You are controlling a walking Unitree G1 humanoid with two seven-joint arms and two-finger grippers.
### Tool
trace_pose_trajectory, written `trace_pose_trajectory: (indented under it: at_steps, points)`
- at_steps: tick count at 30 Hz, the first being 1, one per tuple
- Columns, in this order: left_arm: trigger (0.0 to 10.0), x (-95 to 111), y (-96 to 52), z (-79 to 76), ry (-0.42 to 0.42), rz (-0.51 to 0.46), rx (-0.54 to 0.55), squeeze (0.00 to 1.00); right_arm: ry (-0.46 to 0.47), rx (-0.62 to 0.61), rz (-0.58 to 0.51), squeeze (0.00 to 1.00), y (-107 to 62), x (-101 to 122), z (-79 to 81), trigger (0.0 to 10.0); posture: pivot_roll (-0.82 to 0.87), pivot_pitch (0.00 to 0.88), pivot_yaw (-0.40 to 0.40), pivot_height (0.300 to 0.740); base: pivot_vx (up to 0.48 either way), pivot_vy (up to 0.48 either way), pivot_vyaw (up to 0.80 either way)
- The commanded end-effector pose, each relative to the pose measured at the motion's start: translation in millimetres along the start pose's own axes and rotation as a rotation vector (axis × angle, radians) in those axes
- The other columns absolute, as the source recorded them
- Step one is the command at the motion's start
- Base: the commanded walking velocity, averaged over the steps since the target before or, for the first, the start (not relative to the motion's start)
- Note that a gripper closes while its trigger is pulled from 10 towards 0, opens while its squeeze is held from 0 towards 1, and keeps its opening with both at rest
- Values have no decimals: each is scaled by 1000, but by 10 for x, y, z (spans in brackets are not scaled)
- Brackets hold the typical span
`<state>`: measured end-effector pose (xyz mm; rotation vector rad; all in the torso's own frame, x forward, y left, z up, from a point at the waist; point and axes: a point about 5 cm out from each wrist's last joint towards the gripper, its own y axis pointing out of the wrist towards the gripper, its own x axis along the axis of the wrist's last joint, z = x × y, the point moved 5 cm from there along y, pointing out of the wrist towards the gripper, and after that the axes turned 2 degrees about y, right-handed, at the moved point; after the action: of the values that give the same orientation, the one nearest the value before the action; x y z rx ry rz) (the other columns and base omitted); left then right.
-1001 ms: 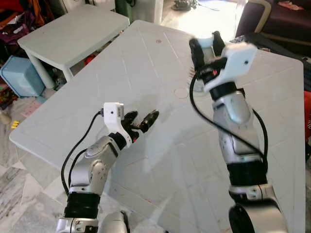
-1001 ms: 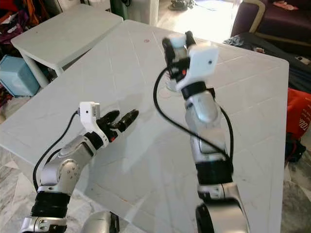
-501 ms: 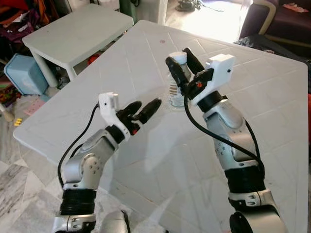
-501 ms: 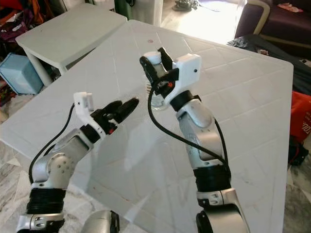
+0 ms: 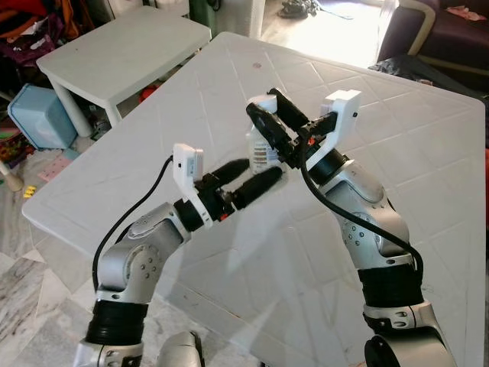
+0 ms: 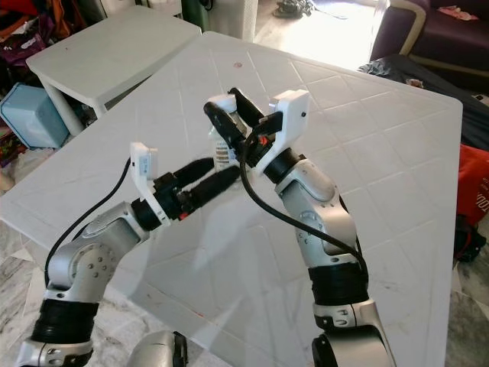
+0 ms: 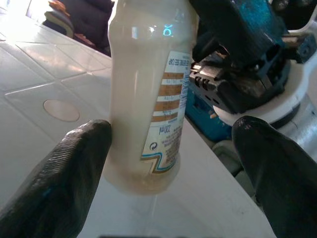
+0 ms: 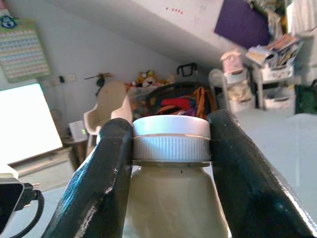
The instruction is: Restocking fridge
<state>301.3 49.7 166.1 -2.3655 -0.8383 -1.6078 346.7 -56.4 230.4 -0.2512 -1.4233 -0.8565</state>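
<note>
The left tool (image 5: 256, 177) reaches out from the near left over the white plastic desk (image 5: 428, 153), its two black fingers (image 7: 64, 173) spread wide on either side of a small bottle of creamy white liquid with a white ribbed cap and a printed label (image 5: 262, 147). One finger touches or nearly touches the bottle's lower side; the other stands clear of it. The right tool (image 5: 269, 113) comes in from the right and pinches the bottle by its cap, holding it upright above the desk. The left wrist view brings out the label's brown bars and a round mark moulded in the desk top (image 7: 61, 110). The right wrist view shows the cap (image 8: 171, 138) squeezed between both fingers. Farther left stand a smaller white table (image 5: 122, 53) and a pale blue box (image 5: 32, 116) on the floor; a dark sofa (image 5: 435, 34) sits at the far right.
</note>
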Motion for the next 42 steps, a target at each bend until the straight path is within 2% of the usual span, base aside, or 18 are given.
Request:
trace_pose_trajectory:
  at_steps: [1,3,6,9,10,12,13,15,18,25,37,42]
  points:
    - [10000,1,19,-82,21,8,-42,0,21,79,-43,0,35,156,144,10000,-22,79,-25,740,0,0,0]
    - [10000,-5,18,-96,19,8,-50,0,77,107,-42,0,29,159,186,10000,-22,79,-25,740,0,0,0]
    - [10000,-17,23,-123,20,9,-62,0,110,127,-43,0,16,169,213,10000,-23,79,-25,740,0,0,0]
    - [9647,-55,34,-144,22,17,-69,0,172,146,-56,0,6,198,246,10000,-26,79,-26,740,0,0,0]
    - [4980,-71,40,-153,19,16,-70,0,209,158,-64,0,-1,214,266,10000,-27,79,-25,740,0,0,0]
    - [4980,-81,42,-159,17,15,-71,0,234,167,-67,0,-7,226,280,10000,-27,79,-25,740,0,0,0]
    - [2314,-84,46,-160,25,12,-70,0,252,177,-63,0,-14,225,295,10000,-27,80,-26,740,0,0,0]
    - [0,-81,50,-159,35,2,-71,0,255,195,-39,0,-33,198,326,10000,-28,80,-26,740,0,0,0]
    - [0,-19,44,-180,53,-38,-89,0,252,202,-2,0,-64,139,350,10000,-28,81,-26,740,0,0,0]
    - [0,-72,22,-179,69,-6,-101,0,264,204,45,0,-99,72,348,10000,-28,82,-25,740,0,0,0]
    - [0,-174,16,-259,95,27,-143,0,230,204,126,0,-185,-44,331,10000,-34,86,-30,740,0,0,0]
    - [0,-209,-16,-266,130,52,-155,0,253,245,197,0,-338,-54,304,10000,-36,87,-32,740,0,0,0]
